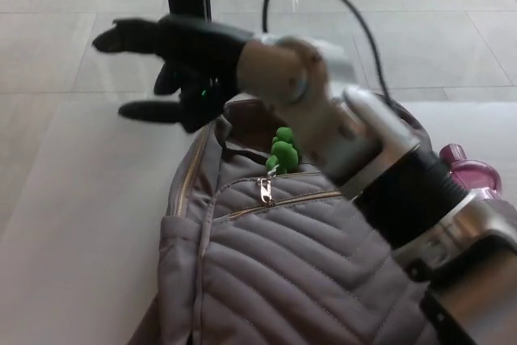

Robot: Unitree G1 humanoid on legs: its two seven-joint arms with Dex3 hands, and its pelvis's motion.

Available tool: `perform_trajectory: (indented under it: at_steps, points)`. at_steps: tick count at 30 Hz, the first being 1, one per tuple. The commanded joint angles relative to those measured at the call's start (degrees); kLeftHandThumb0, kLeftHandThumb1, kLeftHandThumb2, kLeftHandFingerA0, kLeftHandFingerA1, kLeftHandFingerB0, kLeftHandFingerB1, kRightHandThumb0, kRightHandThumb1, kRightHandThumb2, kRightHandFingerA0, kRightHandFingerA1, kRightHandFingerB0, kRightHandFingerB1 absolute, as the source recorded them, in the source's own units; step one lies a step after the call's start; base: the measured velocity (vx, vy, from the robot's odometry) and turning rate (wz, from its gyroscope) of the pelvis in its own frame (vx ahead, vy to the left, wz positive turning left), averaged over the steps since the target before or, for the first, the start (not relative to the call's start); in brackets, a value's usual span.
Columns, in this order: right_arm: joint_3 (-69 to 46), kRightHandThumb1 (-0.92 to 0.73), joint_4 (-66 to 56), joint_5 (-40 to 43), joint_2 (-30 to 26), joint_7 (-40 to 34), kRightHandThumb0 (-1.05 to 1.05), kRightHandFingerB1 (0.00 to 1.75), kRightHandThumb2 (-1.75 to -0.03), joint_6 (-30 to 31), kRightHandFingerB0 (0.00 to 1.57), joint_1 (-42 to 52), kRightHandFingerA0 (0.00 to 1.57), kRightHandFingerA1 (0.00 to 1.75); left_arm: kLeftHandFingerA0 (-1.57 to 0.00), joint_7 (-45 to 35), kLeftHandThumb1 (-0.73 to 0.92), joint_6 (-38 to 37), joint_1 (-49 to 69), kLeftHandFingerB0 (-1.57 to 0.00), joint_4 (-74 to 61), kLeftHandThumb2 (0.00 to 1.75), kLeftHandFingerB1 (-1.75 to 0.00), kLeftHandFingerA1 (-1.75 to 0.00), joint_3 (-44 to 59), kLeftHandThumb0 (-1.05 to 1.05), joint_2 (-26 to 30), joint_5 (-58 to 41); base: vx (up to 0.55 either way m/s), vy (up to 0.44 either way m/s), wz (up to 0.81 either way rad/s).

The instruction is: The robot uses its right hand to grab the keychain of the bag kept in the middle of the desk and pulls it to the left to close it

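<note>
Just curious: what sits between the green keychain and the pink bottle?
Head view: the robot's right forearm crosses there, above the bag.

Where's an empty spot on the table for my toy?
The desk left of the bag is bare, out to its left edge. The right side is crowded: the bag, a pink bottle and the robot's arm.

I'm holding the right hand (182, 58) up, empty, its fingers (133, 36) spreading leftward; the forearm (355, 131) is slanting in from lower right.
</note>
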Motion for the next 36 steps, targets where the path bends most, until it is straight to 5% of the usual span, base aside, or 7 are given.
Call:
perform_trajectory:
  at_steps: [1,3,7,8,15,20,36]
  points:
    - [-12.96,-0.77,-3.38,9.98,-20.9,17.91,-0.9,0.34,-1.11,5.69,0.08,-12.38,0.01,0.51,-0.98,1.01,0.92,-0.02,0.5,-0.92,0.46,0.98,-1.16,-1.18,-0.21,-1.05,0.94,-0.31,0.0,0.0,0.0]
    - [-16.01,-0.9,-2.61,10.96,-26.62,19.08,-0.75,0.33,-0.67,6.08,0.15,-12.52,0.27,0.57,-0.97,0.42,0.92,-0.05,0.59,-0.91,0.84,0.97,-1.16,-1.17,-0.04,-1.05,0.88,-0.56,0.0,0.0,0.0]
    - [-25.66,-0.72,-5.76,12.76,-41.06,18.78,-0.79,0.42,-1.06,6.1,0.14,-4.85,0.3,0.51,-0.96,0.15,0.92,-0.18,1.1,-0.92,0.59,0.96,-1.14,-1.18,-0.13,-1.05,0.53,-0.55,0.0,0.0,0.0]
    - [-28.96,-0.92,-7.01,13.35,-44.43,18.79,-0.8,0.28,-0.68,6.49,0.17,-1.33,0.27,0.38,-0.95,0.0,0.92,-0.3,1.11,-0.91,0.73,0.98,-1.13,-1.2,-0.21,-1.05,0.56,-0.46,0.0,0.0,0.0]
    - [-60.71,-0.86,-13.61,14.89,-56.64,17.54,-0.81,0.31,-0.67,13.79,0.35,27.25,0.49,0.41,-0.92,-0.18,0.92,0.11,1.98,-0.9,0.43,1.01,-1.15,-1.22,-0.3,-1.05,-0.06,-0.51,0.0,0.0,0.0]
    - [-87.35,-0.63,-14.25,12.9,-54.58,12.55,-0.86,0.51,-1.06,11.7,0.33,47.5,0.54,0.62,-1.01,0.0,0.92,0.46,2.63,-0.95,1.43,1.01,-1.17,-1.2,0.22,-1.05,0.47,-0.75,0.0,0.0,0.0]
    - [-110.33,-0.64,10.06,38.62,-32.75,-19.21,-0.73,0.45,-0.98,-10.27,0.01,76.66,0.29,0.75,-0.95,3.96,0.92,5.14,2.52,-0.78,4.64,1.08,-1.38,-1.34,0.43,-1.05,2.44,-0.25,0.0,0.0,0.0]
